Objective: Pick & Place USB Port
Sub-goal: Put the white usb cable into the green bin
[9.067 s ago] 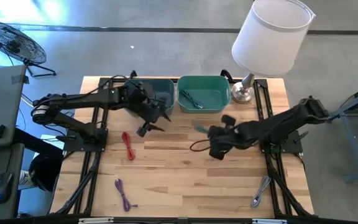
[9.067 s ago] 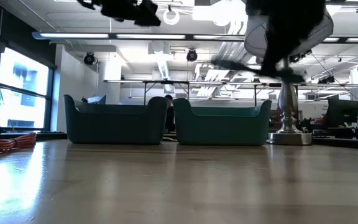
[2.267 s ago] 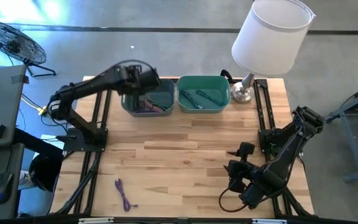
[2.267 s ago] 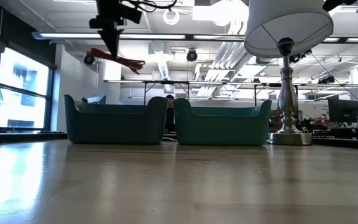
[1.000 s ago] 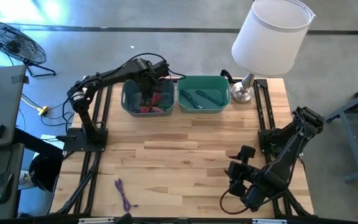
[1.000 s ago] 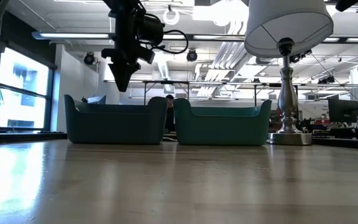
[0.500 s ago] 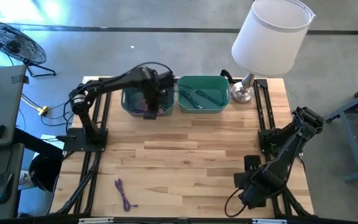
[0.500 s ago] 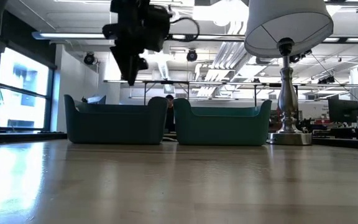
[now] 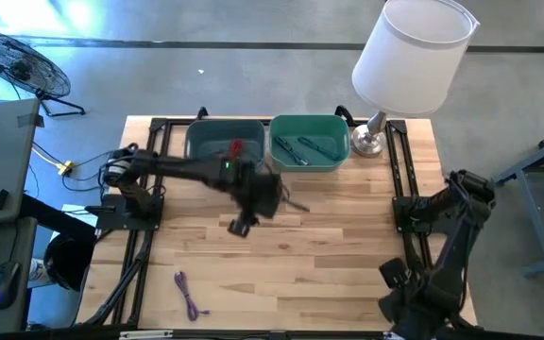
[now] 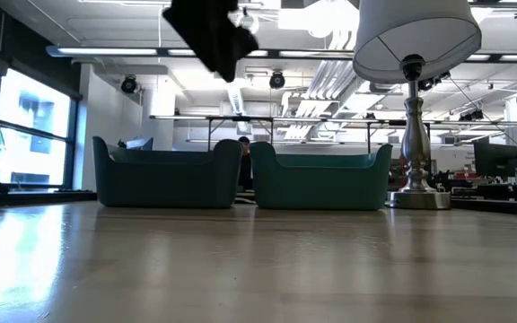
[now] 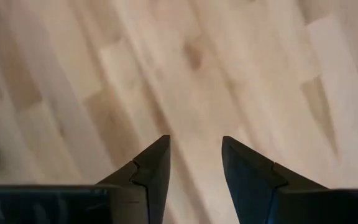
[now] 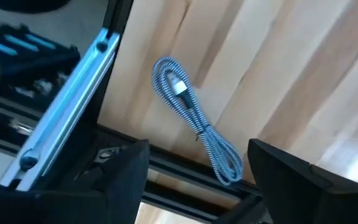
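A red cable (image 9: 236,147) lies in the left teal bin (image 9: 196,142). Dark cables (image 9: 300,148) lie in the right teal bin (image 9: 340,142). A purple cable (image 9: 189,295) lies on the table near its near left edge. A white-and-blue braided cable (image 12: 191,115) lies on the wood at the near right corner. My right gripper (image 12: 197,180) is open above it, its fingers on either side and clear of it. My left gripper (image 11: 194,155) is open and empty above bare wood at mid-table (image 9: 240,225), and shows high in the low view (image 10: 212,31).
A lamp with a white shade (image 9: 414,52) stands at the far right on a metal base (image 9: 368,142). Black frame rails (image 9: 149,236) run along the table's left and right sides. A rail (image 12: 73,93) runs close beside the braided cable.
My left gripper has left the space above the left bin and swung toward the table's near side and right, out over bare wood; the red cable stays in the bin. My right gripper has gone toward the near right corner, over the braided cable.
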Controlling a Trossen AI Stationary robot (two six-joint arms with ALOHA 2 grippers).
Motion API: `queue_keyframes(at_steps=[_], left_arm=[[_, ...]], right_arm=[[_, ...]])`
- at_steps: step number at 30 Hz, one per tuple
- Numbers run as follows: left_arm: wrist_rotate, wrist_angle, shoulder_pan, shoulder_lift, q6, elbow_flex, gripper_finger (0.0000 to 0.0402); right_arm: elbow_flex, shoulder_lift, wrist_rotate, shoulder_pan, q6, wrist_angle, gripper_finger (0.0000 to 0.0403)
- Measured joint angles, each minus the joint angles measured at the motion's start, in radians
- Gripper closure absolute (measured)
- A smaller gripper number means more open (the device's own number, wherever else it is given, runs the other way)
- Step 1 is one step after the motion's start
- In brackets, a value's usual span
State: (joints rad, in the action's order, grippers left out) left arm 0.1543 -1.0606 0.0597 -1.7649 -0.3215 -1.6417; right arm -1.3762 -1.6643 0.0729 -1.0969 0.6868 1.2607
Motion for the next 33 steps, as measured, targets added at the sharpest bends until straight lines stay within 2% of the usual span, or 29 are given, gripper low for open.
queue_keyframes(at_steps=[5, 9, 14, 17, 26, 33], left_arm=[[-0.087, 0.113, 0.137, 0.0, 0.047, 0.0, 0.0261], [-0.206, 0.227, 0.225, 0.0, 0.065, 0.0, 0.0261], [-0.365, 0.347, 0.298, 0.0, 0.062, 0.0, 0.0261], [-0.426, 0.397, 0.323, 0.0, 0.062, 0.0, 0.0261], [-0.451, 0.504, 0.355, 0.0, 0.062, 0.0, 0.0261], [-0.432, 0.513, 0.355, 0.0, 0.061, 0.0, 0.0261]], right_arm=[[0.0, -0.107, 0.033, -0.07, -0.024, -0.002, 0.0137], [0.0, -0.195, 0.026, -0.098, -0.041, 0.004, 0.0137], [0.0, -0.277, -0.015, -0.102, -0.038, 0.003, 0.0137], [0.0, -0.307, -0.031, -0.1, -0.035, 0.004, 0.0139], [0.005, -0.343, -0.139, -0.094, 0.021, -0.009, 0.0183], [0.103, -0.341, -0.013, -0.085, 0.081, -0.139, 0.0224]])
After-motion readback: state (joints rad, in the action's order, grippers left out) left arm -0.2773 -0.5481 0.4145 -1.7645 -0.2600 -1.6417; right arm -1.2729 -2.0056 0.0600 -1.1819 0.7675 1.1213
